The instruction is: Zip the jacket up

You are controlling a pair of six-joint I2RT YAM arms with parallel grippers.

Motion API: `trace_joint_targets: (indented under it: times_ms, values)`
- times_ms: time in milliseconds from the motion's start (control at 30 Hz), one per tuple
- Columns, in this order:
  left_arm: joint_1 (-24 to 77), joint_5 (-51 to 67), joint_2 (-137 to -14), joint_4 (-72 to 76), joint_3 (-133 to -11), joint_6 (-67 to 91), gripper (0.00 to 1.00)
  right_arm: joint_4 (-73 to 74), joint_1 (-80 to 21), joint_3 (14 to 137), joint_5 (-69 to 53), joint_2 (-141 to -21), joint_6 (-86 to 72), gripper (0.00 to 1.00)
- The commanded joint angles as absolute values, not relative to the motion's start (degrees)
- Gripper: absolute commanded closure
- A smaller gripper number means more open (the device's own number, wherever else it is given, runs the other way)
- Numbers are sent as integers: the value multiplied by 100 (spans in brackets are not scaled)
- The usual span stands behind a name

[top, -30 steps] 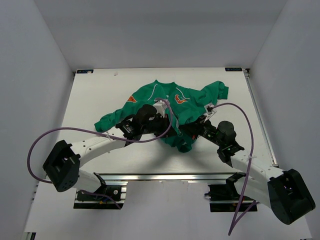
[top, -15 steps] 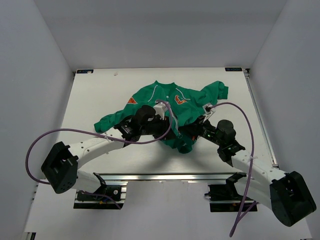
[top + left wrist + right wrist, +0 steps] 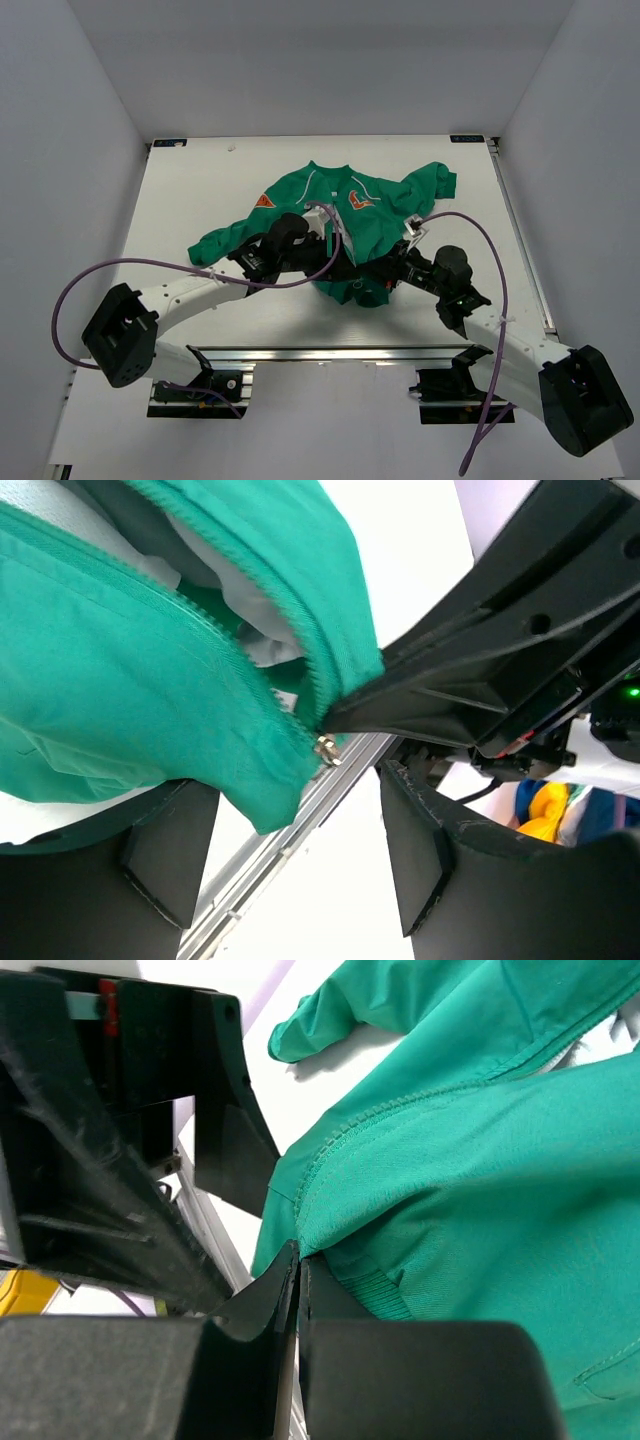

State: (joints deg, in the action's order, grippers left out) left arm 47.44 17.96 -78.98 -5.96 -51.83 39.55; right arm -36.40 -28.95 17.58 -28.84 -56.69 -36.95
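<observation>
The green jacket lies crumpled mid-table, orange logo up, its lower front lifted between both arms. My left gripper is open; in the left wrist view its fingers stand wide apart, and the jacket's hem corner hangs above the gap with the metal zip slider at its edge, untouched. My right gripper is shut on the jacket's bottom edge; in the right wrist view its tips pinch the fabric just beside the zip teeth. The zip above the slider gapes, showing pale lining.
An aluminium rail runs along the table's near edge, seen close below the left gripper. Purple cables loop off both arms. The right arm's black body sits close against the left gripper. White walls enclose the table.
My left gripper has opened from shut and let go of the jacket's zip end. The right gripper stays shut on the hem and has shifted slightly toward the table's near edge.
</observation>
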Motion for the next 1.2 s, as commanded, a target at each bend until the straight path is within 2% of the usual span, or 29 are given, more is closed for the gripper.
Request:
trace_joint_targets:
  times_ms: [0,233,533,800,933,1167]
  values:
    - [4571,2020,-7673,-54,-4914,4271,25,-4069,-2909,1705,-3050,-5528,-3876,100]
    - [4281,2934,-7910,1009,-4492,4614,28,-4175,-2918,1696,-2901,-5441,-3902,100]
    - [4140,3480,-7866,2064,-4149,4930,34,-4271,-2927,1644,-2751,-5502,-3981,100]
    - [4131,3691,-8015,2250,-4192,4957,37,-4473,-2997,1723,-2549,-5607,-4051,100]
    - [4131,3762,-8095,2198,-4219,4948,43,-4649,-2997,1688,-2514,-5590,-4175,100]
    - [4140,3612,-8095,1881,-4245,4895,45,-4361,-2997,1705,-2426,-5256,-4140,100]
